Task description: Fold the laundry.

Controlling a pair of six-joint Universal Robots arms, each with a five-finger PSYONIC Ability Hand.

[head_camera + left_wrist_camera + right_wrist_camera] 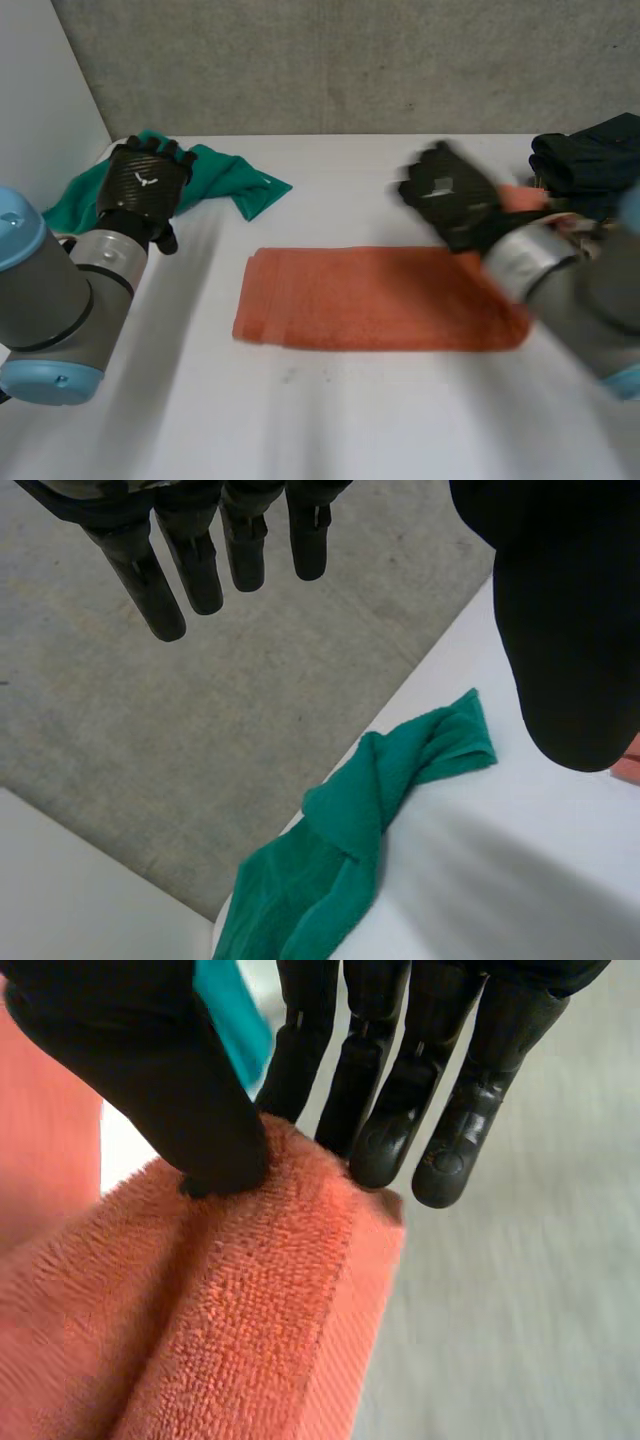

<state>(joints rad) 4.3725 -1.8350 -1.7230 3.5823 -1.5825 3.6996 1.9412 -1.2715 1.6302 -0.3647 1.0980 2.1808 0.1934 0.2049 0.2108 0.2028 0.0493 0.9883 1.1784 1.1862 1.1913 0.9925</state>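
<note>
LEFT hand (143, 188): raised, fingers straight, thumb spread apart, nothing held | RIGHT hand (452, 200): forearm angled inward, thumb and fingers pinching orange towel (230, 1310) at a corner

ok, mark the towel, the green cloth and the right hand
towel (370, 298): head view, middle of its flat part.
green cloth (330, 860): left wrist view, its bunched middle.
right hand (150, 1060): right wrist view, the thumb pinching the towel's edge.

No readable text; small white mark (147, 181) (unreadable logo) on left hand (135, 203).
</note>
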